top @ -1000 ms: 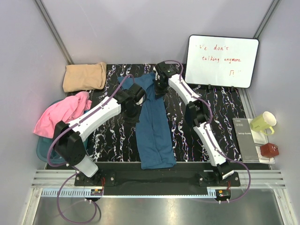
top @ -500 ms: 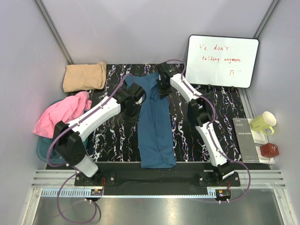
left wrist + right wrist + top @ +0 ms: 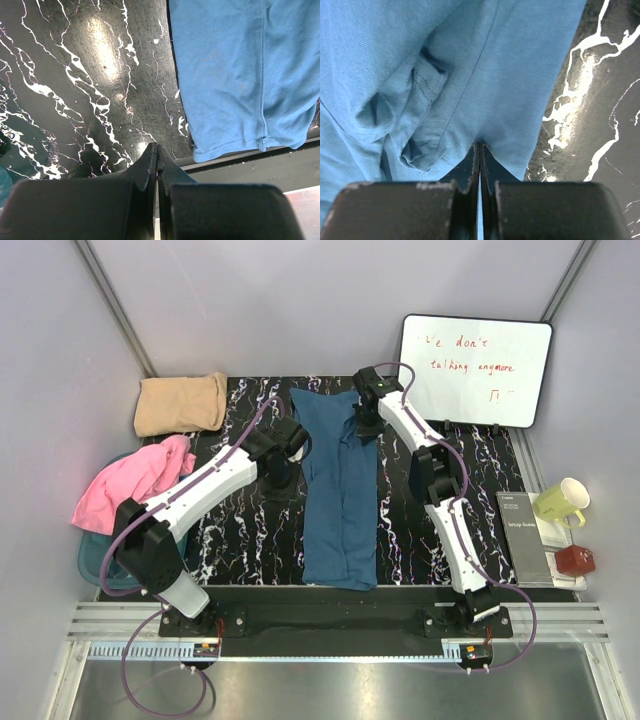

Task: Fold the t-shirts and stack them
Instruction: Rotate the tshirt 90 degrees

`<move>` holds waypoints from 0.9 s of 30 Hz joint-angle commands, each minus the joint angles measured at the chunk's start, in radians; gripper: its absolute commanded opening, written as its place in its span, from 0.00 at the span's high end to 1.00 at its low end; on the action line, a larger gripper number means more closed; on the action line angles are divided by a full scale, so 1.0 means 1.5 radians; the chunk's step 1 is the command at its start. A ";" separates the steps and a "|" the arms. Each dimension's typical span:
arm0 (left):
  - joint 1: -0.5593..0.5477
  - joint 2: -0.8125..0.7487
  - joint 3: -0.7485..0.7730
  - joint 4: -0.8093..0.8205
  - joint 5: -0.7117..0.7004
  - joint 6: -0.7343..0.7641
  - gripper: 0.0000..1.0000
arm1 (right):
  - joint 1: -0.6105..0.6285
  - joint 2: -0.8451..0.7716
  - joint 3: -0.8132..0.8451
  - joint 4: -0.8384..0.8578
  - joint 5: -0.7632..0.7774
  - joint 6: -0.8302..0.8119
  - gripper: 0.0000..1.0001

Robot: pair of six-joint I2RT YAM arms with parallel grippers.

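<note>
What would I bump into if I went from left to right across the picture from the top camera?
Pink t-shirt → teal-blue t-shirt → yellow-green mug. The tan t-shirt overlaps the pink one sideways, so it has no clear place in the line.

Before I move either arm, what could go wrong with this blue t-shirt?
The right fingers pinch only the edge of the blue t-shirt, beside a bunched fold; the grip may slip or the fold get trapped.
The left fingers are shut over bare mat, holding nothing, so a one-sided pull could skew the shirt.
The near hem lies at the mat's edge and might slide off.
</note>
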 commanded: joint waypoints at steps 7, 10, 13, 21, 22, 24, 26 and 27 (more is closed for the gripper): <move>0.006 0.030 0.085 0.035 -0.030 0.002 1.00 | -0.004 -0.087 0.057 0.010 -0.003 -0.020 0.55; 0.014 0.066 0.126 0.037 -0.037 0.012 0.98 | -0.014 -0.109 0.069 0.042 -0.022 -0.014 0.25; 0.030 0.094 0.168 0.041 -0.037 0.020 0.71 | -0.034 -0.106 0.096 0.067 -0.051 0.012 0.03; 0.091 0.152 0.271 0.045 -0.006 0.033 0.18 | -0.118 -0.024 0.148 0.162 -0.232 0.149 0.01; 0.103 0.156 0.284 0.045 0.001 0.034 0.14 | -0.124 -0.014 0.152 0.172 -0.251 0.171 0.01; 0.116 0.161 0.294 0.044 0.008 0.034 0.06 | -0.127 0.012 0.167 0.195 -0.266 0.186 0.02; 0.133 0.164 0.307 0.045 0.014 0.034 0.01 | -0.127 0.027 0.173 0.213 -0.281 0.200 0.04; 0.142 0.166 0.314 0.044 0.016 0.037 0.01 | -0.127 0.036 0.174 0.218 -0.295 0.209 0.05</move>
